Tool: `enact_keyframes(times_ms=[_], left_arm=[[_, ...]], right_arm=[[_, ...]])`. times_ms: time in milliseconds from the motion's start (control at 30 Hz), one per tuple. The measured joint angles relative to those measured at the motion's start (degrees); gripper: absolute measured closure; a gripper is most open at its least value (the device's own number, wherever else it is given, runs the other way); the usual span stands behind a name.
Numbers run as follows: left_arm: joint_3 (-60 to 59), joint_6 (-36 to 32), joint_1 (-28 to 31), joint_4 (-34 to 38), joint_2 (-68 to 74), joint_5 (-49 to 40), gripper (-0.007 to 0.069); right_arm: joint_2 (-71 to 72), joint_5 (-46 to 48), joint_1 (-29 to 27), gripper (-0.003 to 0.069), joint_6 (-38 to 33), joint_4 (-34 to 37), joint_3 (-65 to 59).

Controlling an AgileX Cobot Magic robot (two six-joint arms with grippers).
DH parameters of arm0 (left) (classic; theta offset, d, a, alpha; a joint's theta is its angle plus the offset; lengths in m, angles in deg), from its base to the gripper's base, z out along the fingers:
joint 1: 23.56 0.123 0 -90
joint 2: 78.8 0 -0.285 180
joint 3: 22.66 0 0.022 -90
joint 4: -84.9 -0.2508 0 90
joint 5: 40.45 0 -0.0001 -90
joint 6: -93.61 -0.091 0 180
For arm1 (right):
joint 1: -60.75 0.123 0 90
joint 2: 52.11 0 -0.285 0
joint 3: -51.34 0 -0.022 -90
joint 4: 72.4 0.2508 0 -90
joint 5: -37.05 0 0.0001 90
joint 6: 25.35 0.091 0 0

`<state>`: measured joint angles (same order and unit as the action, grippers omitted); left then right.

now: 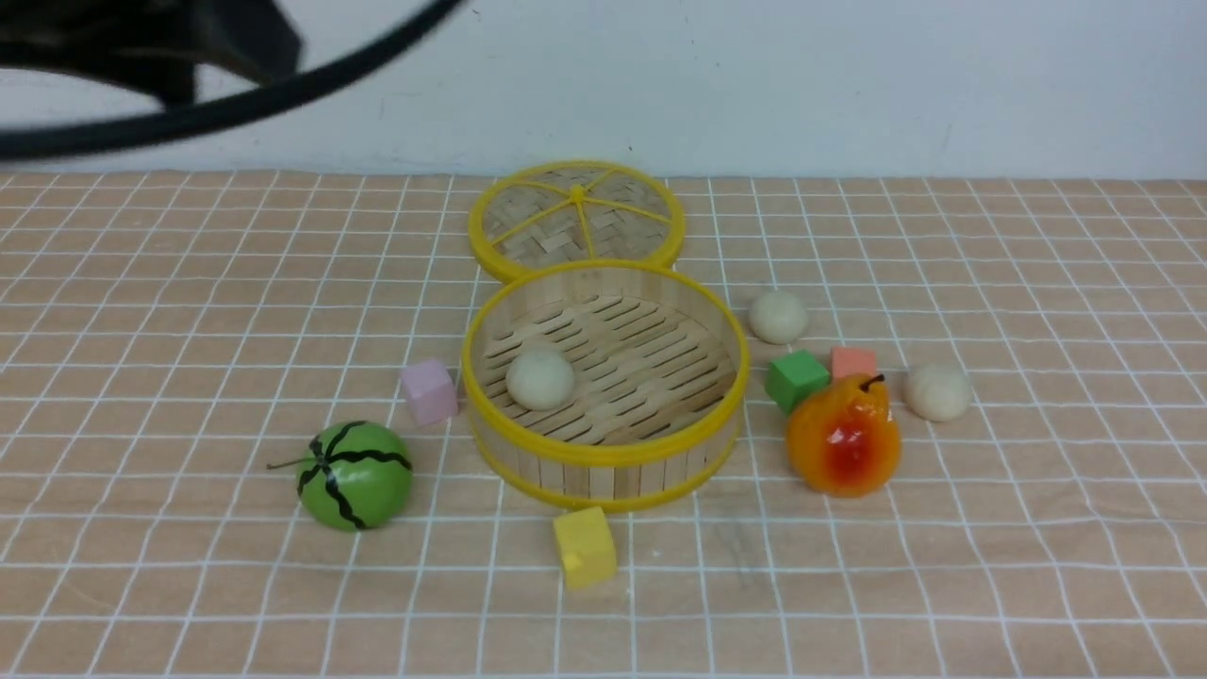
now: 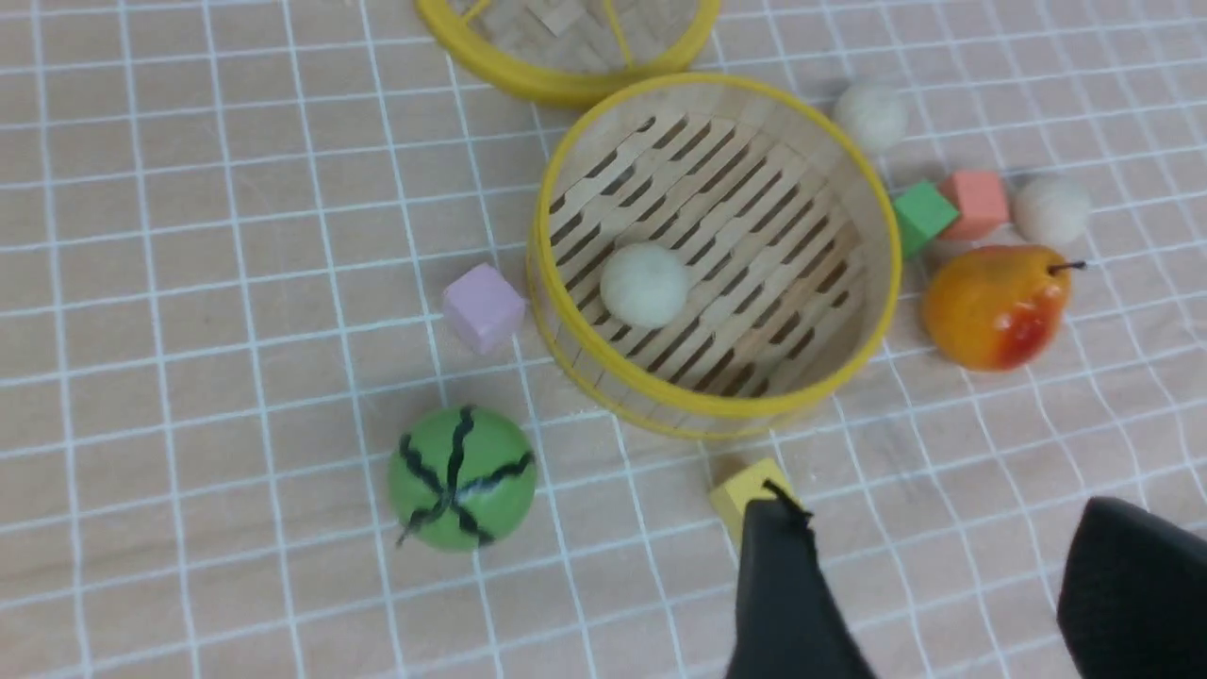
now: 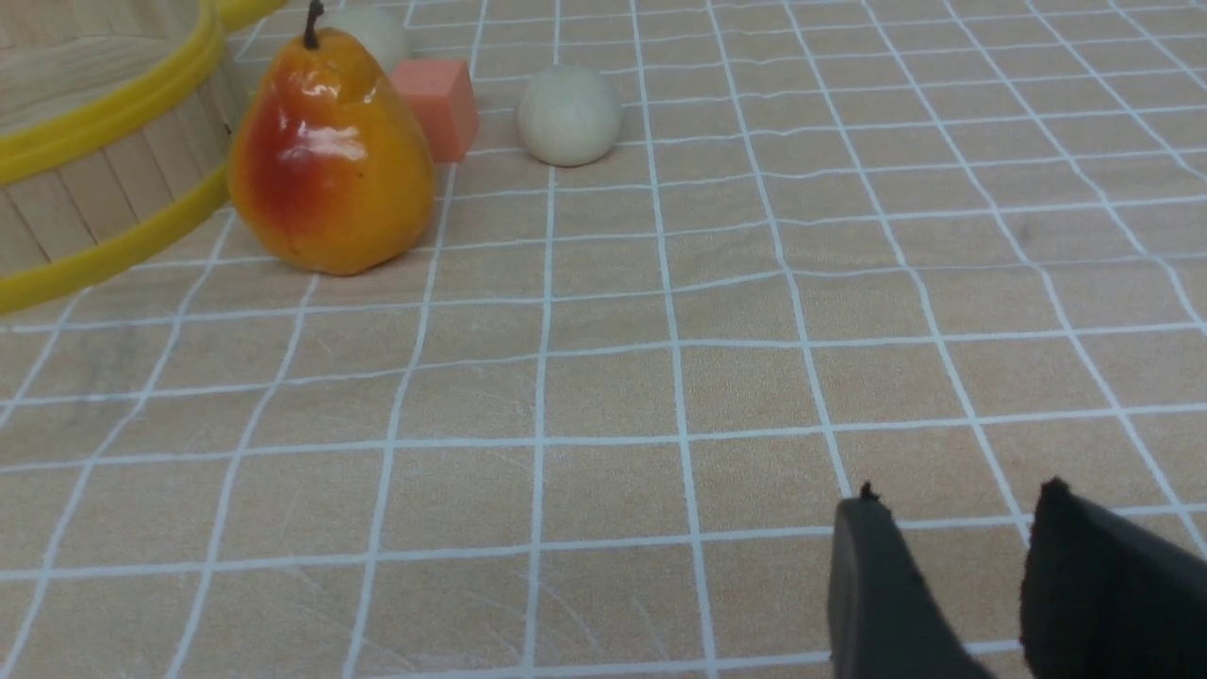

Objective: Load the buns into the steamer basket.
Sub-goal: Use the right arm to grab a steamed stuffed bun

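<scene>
First bun [image 1: 539, 379] rests in the steamer basket [image 1: 603, 455]; second bun [image 1: 779, 316] and third bun [image 1: 937, 391] lie outside.
The left gripper [image 2: 934, 509], spread and empty, hangs clear; the right gripper [image 3: 962, 490], parted and empty, faces the third bun, seemingly next.

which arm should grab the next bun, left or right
Right, likely. The two loose buns lie on the right of the steamer basket, and the open right pincer faces one with nothing between. The left pincer hovers high above the table, farther away.
</scene>
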<state>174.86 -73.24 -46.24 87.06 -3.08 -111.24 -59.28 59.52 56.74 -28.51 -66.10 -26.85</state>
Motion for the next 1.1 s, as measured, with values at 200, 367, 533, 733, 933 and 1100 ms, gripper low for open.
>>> enact_keyframes(times_ms=[200, 367, 533, 733, 933, 1100], left_arm=[[-18.2, 0.1, 0.0, 1.1, -15.9, 0.4, 0.0360], [-33.7, 0.3, 0.0, 2.3, -26.3, 6.7, 0.0534], [-43.1, 3.4, 0.0, 3.0, -29.8, 14.9, 0.0638], [-45.5, 4.9, 0.0, 3.2, -29.3, 16.8, 0.0638], [-45.6, 5.0, 0.0, 3.2, -29.1, 17.1, 0.0638], [-45.8, 5.0, 0.0, 2.5, -29.1, 18.3, 0.0638]], right_arm=[[0.0, 0.0, 0.0, 0.0420, 0.0, 0.0, 0.0], [0.0, 0.0, 0.0, 0.0420, 0.0, 0.0, 0.0], [0.0, 0.0, 0.0, 0.0420, 0.0, 0.0, 0.0], [0.0, 0.0, 0.0, 0.0420, 0.0, 0.0, 0.0], [0.0, 0.0, 0.0, 0.0420, 0.0, 0.0, 0.0], [0.0, 0.0, 0.0, 0.0420, 0.0, 0.0, 0.0]])
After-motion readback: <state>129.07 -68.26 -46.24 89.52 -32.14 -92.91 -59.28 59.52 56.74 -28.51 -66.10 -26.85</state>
